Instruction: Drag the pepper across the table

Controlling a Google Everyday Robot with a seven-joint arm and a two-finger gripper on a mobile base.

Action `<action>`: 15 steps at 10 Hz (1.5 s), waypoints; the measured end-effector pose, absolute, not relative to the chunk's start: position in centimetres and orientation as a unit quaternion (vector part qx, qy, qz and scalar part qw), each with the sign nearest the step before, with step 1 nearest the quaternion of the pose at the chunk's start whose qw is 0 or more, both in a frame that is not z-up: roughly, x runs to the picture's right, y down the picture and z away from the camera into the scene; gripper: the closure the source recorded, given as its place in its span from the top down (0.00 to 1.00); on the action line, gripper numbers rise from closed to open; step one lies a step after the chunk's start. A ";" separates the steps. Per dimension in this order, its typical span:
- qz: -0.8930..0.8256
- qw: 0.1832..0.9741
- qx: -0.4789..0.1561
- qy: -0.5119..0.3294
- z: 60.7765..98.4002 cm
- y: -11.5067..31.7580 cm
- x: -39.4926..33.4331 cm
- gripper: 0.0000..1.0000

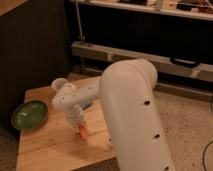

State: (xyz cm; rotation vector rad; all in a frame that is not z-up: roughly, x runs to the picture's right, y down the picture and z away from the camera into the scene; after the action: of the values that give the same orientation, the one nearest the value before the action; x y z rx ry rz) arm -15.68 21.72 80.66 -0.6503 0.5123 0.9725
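The pepper (pixel 82 133) is a small orange-red piece lying on the light wooden table (pixel 47 147), near the middle of its front half. My gripper (pixel 78 125) reaches down from the white forearm and is shut on the pepper's upper end, pressing it against the wood. The big white arm link (pixel 132 115) fills the centre and right of the view and hides the table's right side.
A green bowl (pixel 29 114) sits at the table's left edge. A white cup (pixel 59 84) stands at the back of the table, behind the arm. A bit of blue (pixel 88 105) shows beside the forearm. A dark cabinet and a metal rail lie behind.
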 end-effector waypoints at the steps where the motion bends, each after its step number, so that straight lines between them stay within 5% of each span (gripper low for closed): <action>1: 0.447 0.806 -0.312 0.232 80.2 22.2 -16.4 0.35; 15: 0.323 0.831 -0.434 0.128 73.8 27.5 -23.3 0.35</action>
State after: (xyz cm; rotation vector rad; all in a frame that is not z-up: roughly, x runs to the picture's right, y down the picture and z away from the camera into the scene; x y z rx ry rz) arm -23.32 27.53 73.81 -0.9208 0.2707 0.6856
